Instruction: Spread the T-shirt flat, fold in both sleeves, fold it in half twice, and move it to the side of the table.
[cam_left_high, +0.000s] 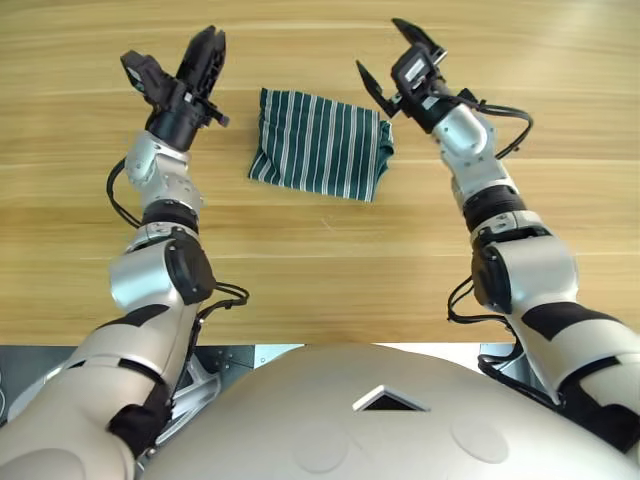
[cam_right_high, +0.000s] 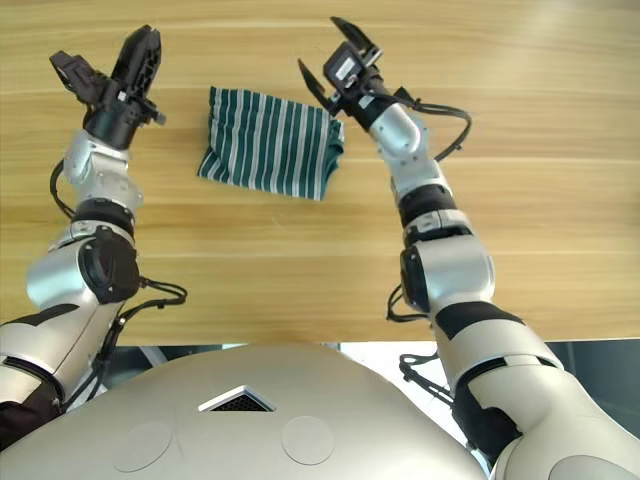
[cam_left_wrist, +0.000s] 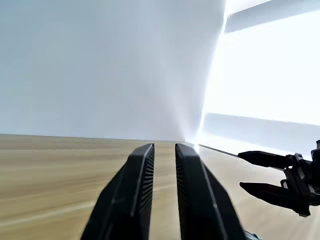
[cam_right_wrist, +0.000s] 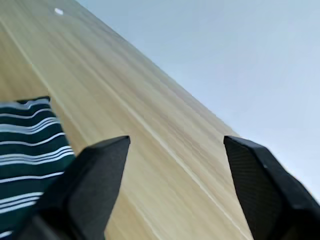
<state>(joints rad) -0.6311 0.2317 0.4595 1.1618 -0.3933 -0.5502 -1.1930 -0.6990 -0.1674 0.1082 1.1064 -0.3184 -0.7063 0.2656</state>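
Left gripper (cam_left_high: 212, 40): jaws nearly closed with a thin gap between them, nothing held, raised off the table (cam_left_high: 300, 260) to the left of the cloth. Right gripper (cam_left_high: 377, 43): jaws wide apart, empty, just beside the far right corner of the T-shirt (cam_left_high: 320, 145). The shirt lies mid-table between the arms as a compact striped rectangle. It looks folded, so the move to the side is probably what's left. Risks: pinching only the top layer peels the stack open, and dragging by one edge skews the folds.
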